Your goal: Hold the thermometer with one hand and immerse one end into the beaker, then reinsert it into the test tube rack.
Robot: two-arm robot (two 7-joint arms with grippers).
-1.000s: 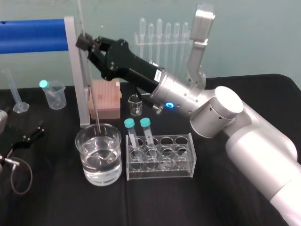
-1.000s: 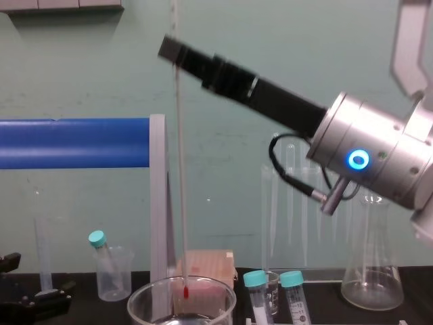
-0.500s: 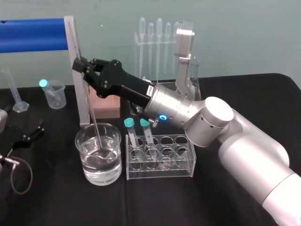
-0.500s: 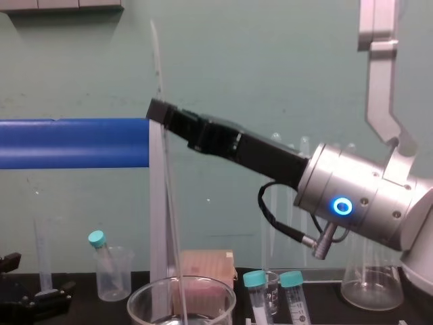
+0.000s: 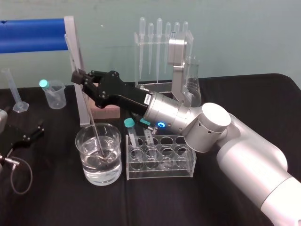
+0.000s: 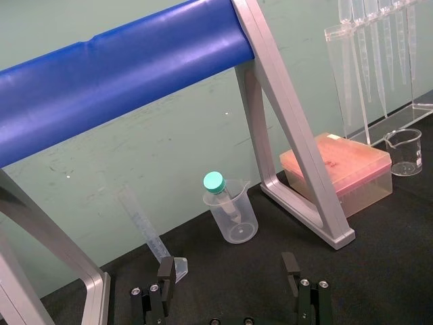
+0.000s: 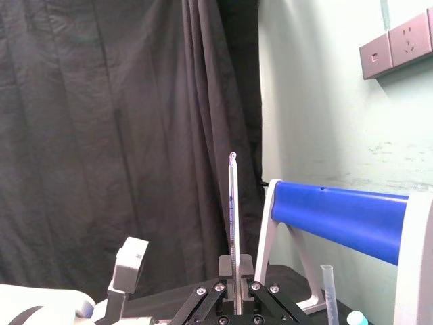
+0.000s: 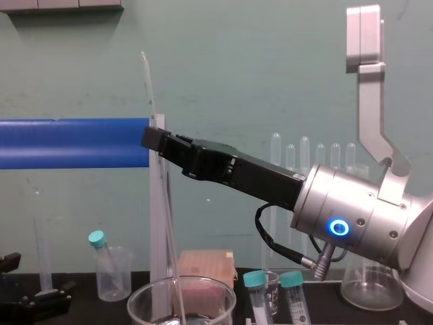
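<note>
Right tool (image 5: 78, 78) is clamped on the thermometer (image 5: 89, 117), reaching in from the robot's right on a silver arm with a lit blue ring, and it hangs above and slightly behind the beaker (image 5: 113, 169).

Black cloth covers the bench (image 5: 56, 197). A blue bar (image 5: 33, 35) on a grey frame crosses behind the work on the left. The beaker stands at the front of the bench, wide, clear and thick-rimmed, about half full of clear liquid. Just beside it on the right is the rack (image 5: 160, 162), a clear block with two teal-capped tubes in its left holes.

The thermometer is a very long, thin, clear glass rod. It is tilted, top leaning toward the robot's left and lower end slanting down inside the beaker to the liquid; how deep the tip sits cannot be told. In the chest view the rod (image 8: 148, 88) rises well above the right tool (image 8: 150, 139) and runs down past the beaker's rim (image 8: 223, 301). The right wrist view shows it (image 7: 232, 203) standing straight out from the right tool (image 7: 235, 291), with a rounded top end.

The jaws are black and long, drawn close together with only the rod between them, gripping it in its upper part.

Left tool (image 6: 228, 267) lies parked on the bench at the far left (image 5: 28, 136), fingers spread wide and holding nothing.
</note>
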